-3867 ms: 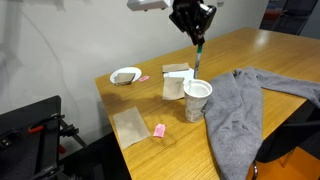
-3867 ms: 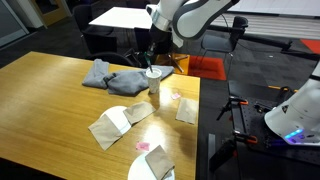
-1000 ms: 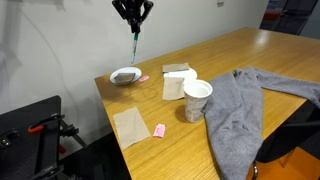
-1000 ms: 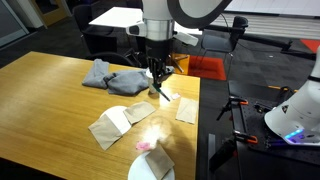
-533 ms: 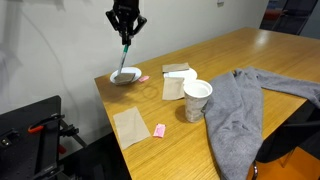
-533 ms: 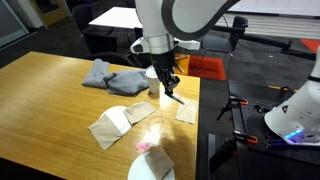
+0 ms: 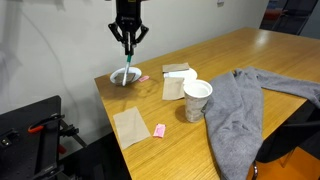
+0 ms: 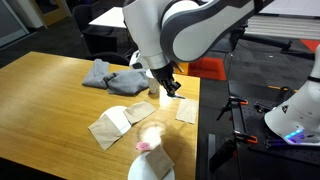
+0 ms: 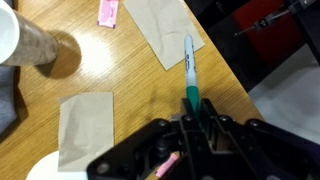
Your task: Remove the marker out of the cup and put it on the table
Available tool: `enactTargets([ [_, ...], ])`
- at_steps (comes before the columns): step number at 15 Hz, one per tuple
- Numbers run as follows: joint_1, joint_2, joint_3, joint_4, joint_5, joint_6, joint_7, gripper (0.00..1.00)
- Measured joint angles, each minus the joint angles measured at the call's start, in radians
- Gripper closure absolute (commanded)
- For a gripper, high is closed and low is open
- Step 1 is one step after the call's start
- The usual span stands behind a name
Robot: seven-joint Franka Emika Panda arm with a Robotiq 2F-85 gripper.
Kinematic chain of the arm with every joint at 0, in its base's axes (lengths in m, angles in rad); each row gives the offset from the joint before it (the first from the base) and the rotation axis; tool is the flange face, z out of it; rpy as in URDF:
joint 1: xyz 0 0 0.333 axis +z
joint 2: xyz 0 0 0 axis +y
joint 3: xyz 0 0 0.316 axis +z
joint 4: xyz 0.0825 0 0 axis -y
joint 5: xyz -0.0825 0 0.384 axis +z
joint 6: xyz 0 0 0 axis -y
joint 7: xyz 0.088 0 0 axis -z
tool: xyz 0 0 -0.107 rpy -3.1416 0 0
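Observation:
My gripper (image 7: 128, 40) is shut on the teal-green marker (image 7: 126, 64), which hangs tip down well above the bare table beside the shallow white bowl near the table corner. In the wrist view the marker (image 9: 189, 72) sticks out from the jaws (image 9: 195, 118) over the wooden table (image 9: 125, 70). The white paper cup (image 7: 197, 100) stands upright and apart from the gripper, next to the grey cloth; it also shows in the wrist view (image 9: 22, 40). In an exterior view the arm covers part of the cup.
A white bowl (image 7: 125, 76) sits off to one side of the marker. Brown napkins (image 7: 130, 125) (image 7: 174, 88) and pink paper packets lie on the table (image 7: 230, 50). A grey cloth (image 7: 250, 110) covers one side. The table edge is close by.
The gripper has carried the marker away from the cup, across the table to above the bare wood beside the bowl, and lowered it. The cup has not moved.

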Motion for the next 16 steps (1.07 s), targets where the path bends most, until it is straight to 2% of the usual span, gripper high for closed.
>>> enactTargets([
  [6,0.014,0.055,0.001,-0.005,-0.095,0.103,0.025,0.97],
  [11,0.014,0.104,0.001,-0.024,-0.136,0.252,0.121,0.97],
  [16,0.014,0.159,-0.003,-0.033,-0.204,0.319,0.21,0.97],
])
